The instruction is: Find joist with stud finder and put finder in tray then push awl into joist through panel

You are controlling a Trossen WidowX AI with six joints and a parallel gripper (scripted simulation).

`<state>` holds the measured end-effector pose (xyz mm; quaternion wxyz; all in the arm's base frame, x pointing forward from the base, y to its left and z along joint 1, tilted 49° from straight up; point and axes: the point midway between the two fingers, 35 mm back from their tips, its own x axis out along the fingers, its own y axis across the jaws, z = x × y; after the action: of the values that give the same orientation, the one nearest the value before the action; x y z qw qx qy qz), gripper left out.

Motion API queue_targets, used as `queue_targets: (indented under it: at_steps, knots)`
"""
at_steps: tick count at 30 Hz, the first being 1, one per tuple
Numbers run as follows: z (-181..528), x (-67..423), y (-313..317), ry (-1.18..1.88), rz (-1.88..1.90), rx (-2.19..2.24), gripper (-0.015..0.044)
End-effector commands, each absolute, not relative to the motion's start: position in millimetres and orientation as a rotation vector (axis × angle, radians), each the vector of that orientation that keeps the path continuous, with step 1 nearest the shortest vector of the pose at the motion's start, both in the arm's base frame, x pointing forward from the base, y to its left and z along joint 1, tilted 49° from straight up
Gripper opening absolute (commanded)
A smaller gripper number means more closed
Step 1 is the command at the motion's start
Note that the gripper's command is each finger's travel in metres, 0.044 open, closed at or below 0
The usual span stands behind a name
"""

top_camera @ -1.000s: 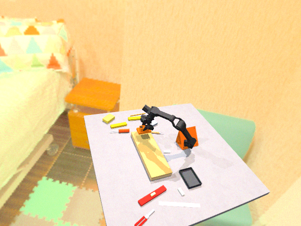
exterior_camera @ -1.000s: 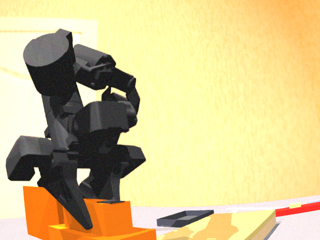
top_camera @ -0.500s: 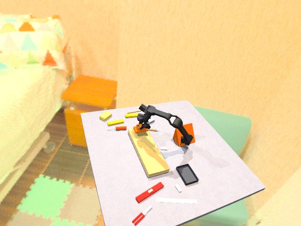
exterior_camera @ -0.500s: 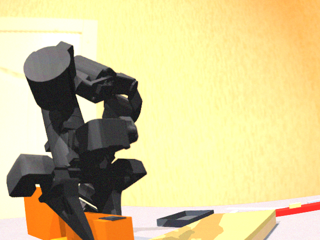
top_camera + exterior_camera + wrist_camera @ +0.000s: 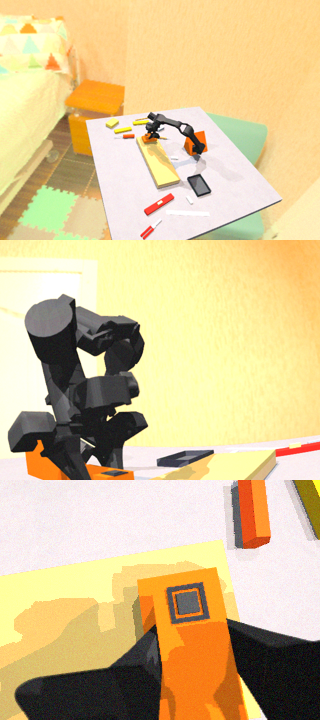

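Note:
My gripper (image 5: pixel 152 135) (image 5: pixel 95 459) (image 5: pixel 185 625) is shut on the orange stud finder (image 5: pixel 147 139) (image 5: pixel 111 474) (image 5: pixel 195 650). The finder rests flat on the far end of the long yellow floor panel (image 5: pixel 161 166) (image 5: pixel 232 464) (image 5: pixel 60 625). Its small square indicator (image 5: pixel 188 603) shows grey. The awl (image 5: pixel 128 136) (image 5: pixel 253 512), with an orange-red handle and a thin shaft, lies on the table just left of the panel's far end. The dark tray (image 5: pixel 199 184) (image 5: pixel 184 457) sits empty by the panel's near right corner.
Yellow blocks (image 5: pixel 112 122) (image 5: pixel 122 129) (image 5: pixel 140 122) lie beyond the awl. A pencil (image 5: pixel 163 138) lies right of the gripper. A red level (image 5: pixel 158 203), a white strip (image 5: pixel 187 213) and a red-handled tool (image 5: pixel 149 229) lie near the front edge. The arm's orange base (image 5: pixel 195 144) stands right.

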<state>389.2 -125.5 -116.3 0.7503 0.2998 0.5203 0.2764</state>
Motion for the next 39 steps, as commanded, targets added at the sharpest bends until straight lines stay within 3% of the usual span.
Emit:
queue_targets:
  at_steps: [1,39]
  knots:
    - [-120.5,387.5,-120.5,1.133,0.603,0.664,0.0000]
    - [-31.7,375.6,-36.4,1.135,0.606,0.672,0.0000]
